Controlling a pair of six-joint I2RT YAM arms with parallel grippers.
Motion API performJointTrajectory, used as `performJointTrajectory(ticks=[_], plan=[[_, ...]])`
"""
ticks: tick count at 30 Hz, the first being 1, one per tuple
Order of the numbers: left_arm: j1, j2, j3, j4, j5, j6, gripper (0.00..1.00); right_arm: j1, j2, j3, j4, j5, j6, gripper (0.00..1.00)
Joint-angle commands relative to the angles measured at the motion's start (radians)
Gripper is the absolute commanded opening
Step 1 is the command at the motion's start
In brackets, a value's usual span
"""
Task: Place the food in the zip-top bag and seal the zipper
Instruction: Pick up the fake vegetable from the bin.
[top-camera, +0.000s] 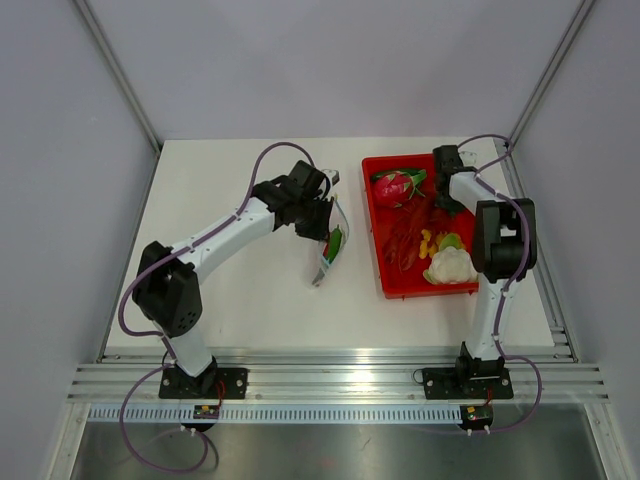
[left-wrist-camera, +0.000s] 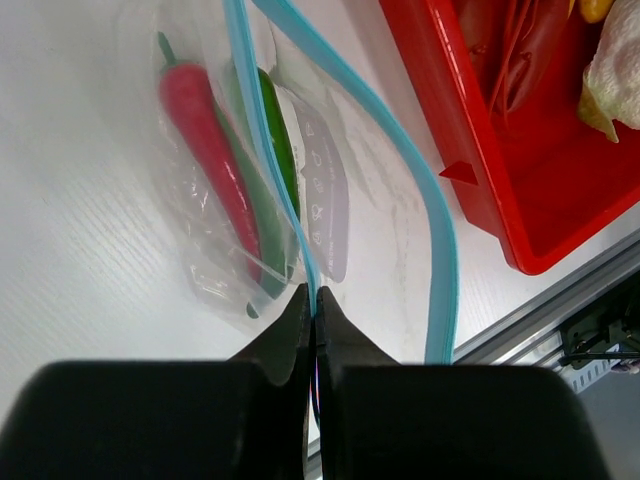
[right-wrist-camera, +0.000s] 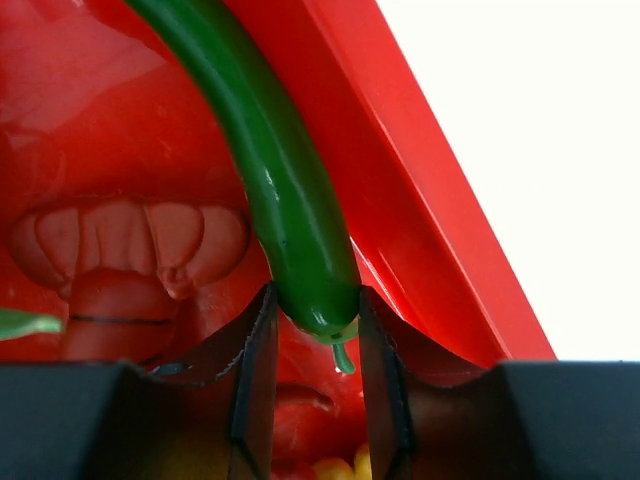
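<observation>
The zipper (left-wrist-camera: 443, 270) is pinched between the closed left tool's (left-wrist-camera: 313, 318) tips; a green pepper (right-wrist-camera: 270, 170) in the tray (right-wrist-camera: 400, 200) is gripped by the right tool (right-wrist-camera: 315, 310).

Cropped by the left wrist view's top edge: zipper (left-wrist-camera: 437, 260) and zip-top bag (left-wrist-camera: 190, 280); by its right edge: red tray (left-wrist-camera: 480, 190) and cauliflower (left-wrist-camera: 615, 70); by the right wrist view's top edge: far end of green pepper (right-wrist-camera: 280, 200).
</observation>
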Motion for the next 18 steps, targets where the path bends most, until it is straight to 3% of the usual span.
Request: performJointTrajectory(ticks=[1, 12, 18], plan=[[0.0, -0.038, -0.022, 0.056, -0.003, -0.021, 0.0, -0.005, -0.14, -0.035, 0.007, 0.035, 0.005, 0.02], [0.0, 0.025, 0.074, 0.059, 0.029, -0.033, 0.0, -0.004, -0.44, -0.159, -0.054, -0.15, 0.085, 0.0], [-0.022, 0.0, 0.049, 0.085, -0.061, -0.045, 0.0, 0.015, -0.641, -0.258, -0.063, -0.417, 0.165, 0.0]])
